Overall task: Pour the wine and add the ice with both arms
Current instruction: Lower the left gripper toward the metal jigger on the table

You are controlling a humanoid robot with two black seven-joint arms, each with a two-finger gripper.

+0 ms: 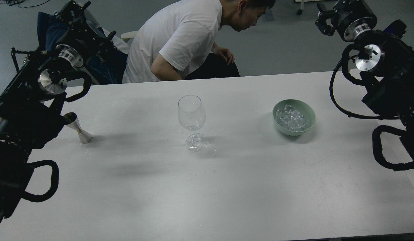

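Note:
A clear stemmed wine glass [191, 118] stands upright at the table's middle and looks empty. The ice [291, 119], a heap of glassy cubes, lies in a pale green bowl [310, 117] to its right. A small metal jigger [79, 129] stands at the left, partly behind my left arm. No wine shows; any in the jigger is hidden. My left gripper [73, 10] is raised beyond the table's far left corner, too dark to read. My right gripper [323, 19] hangs high past the far right corner, its fingers apart and holding nothing.
A man in a white T-shirt [180, 36] sits bent over behind the table's far edge, near the middle. The white table [207, 187] spans the view. Cable loops hang from both arms at the left and right edges.

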